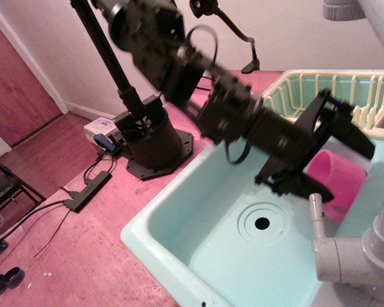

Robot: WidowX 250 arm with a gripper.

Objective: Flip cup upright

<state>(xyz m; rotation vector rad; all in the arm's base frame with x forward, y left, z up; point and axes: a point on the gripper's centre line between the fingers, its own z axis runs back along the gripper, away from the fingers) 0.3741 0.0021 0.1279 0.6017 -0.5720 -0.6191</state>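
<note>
The bright pink cup sits at the right side of the mint-green sink, near the right wall. It is tilted, with its wide mouth facing up and to the left. My black gripper is blurred by motion and reaches in from the upper left. One finger crosses above the cup and the other finger lies at its lower left, so the cup shows between them. I cannot tell whether the fingers touch the cup.
The sink drain is below the gripper. A yellow dish rack stands behind the sink. A grey faucet is at the front right, close to the cup. The arm's base stands on the pink counter to the left.
</note>
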